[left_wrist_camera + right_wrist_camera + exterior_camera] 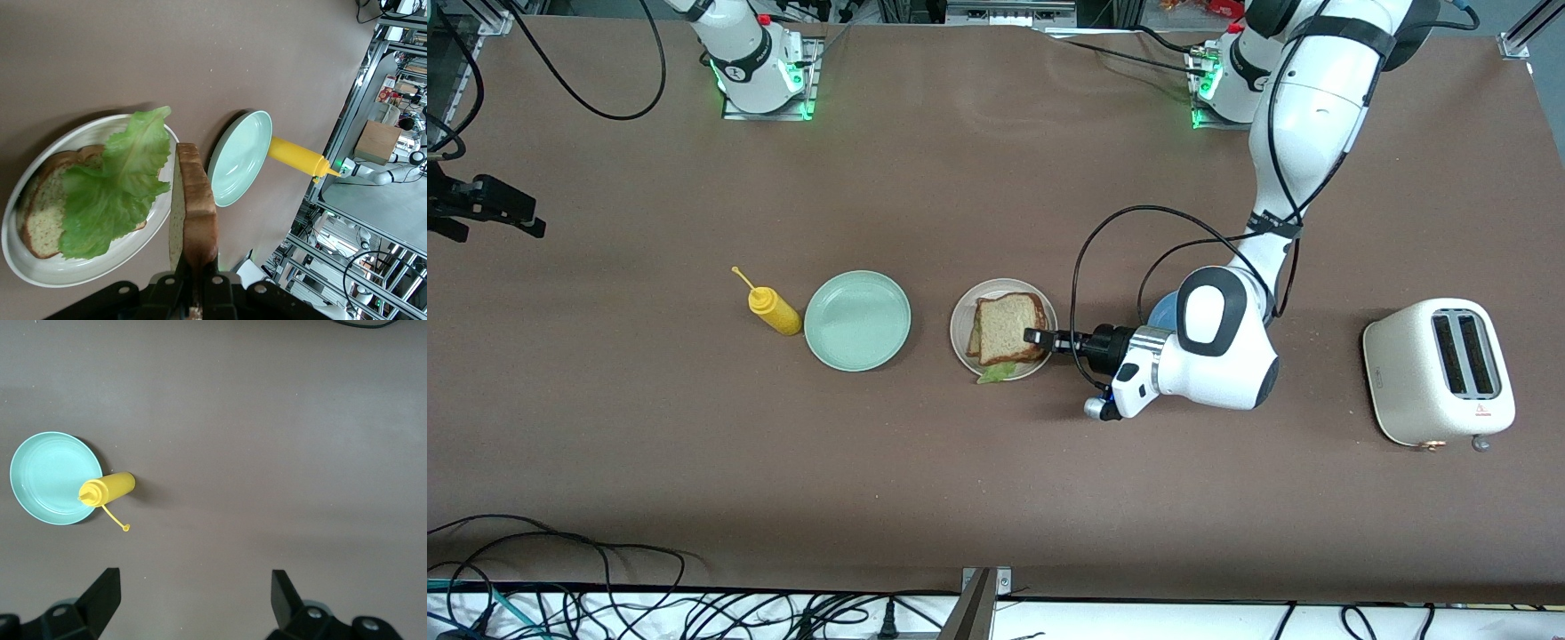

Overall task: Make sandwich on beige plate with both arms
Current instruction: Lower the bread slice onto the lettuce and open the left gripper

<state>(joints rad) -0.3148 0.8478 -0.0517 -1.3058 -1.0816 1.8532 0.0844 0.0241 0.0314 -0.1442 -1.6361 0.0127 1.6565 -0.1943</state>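
The beige plate (960, 333) lies mid-table and holds one bread slice (43, 207) with a ruffled green lettuce leaf (113, 193) on it. My left gripper (1036, 336) reaches in level from the left arm's end and is shut on the crust edge of a second bread slice (1009, 329), held over the plate and the lettuce. In the left wrist view this slice (197, 213) shows edge-on between the fingers of the left gripper (198, 267). A lettuce tip (996, 373) sticks out under it. My right gripper (193, 587) is open and empty, high over bare table, at the left edge of the front view.
A mint green plate (857, 320) and a yellow squeeze bottle (774, 311) lie beside the beige plate toward the right arm's end. A blue plate (1163, 311) is mostly hidden under the left arm. A white toaster (1440, 369) stands at the left arm's end.
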